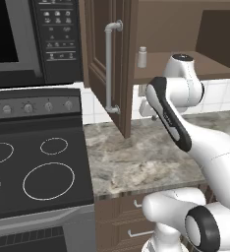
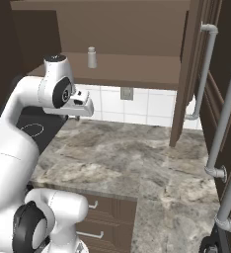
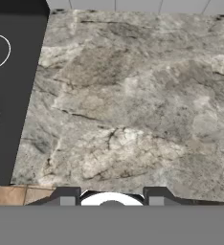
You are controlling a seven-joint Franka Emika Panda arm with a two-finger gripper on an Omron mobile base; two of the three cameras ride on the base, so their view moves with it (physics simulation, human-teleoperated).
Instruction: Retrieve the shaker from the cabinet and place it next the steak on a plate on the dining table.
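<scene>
Nearest the base cameras, white arm links folded over a marbled stone counter (image 1: 136, 157), wooden drawers (image 2: 102, 217) below its front edge. Farther left, black glass cooktop (image 1: 33, 167) with white ring burners, microwave (image 1: 18, 39) above it. Moving right, open dark brown cabinet (image 2: 122, 29), panelled door (image 1: 104, 64) swung outward with a long silver bar handle (image 1: 108, 69). On the brown shelf (image 2: 132, 66), shaker (image 1: 142, 57) standing upright near the front edge, untouched. Below and apart from it, gripper (image 2: 78, 116) pointing down at bare counter, fingers (image 3: 66, 196) spread apart, holding nothing. White tiled backsplash (image 2: 137, 106) behind
</scene>
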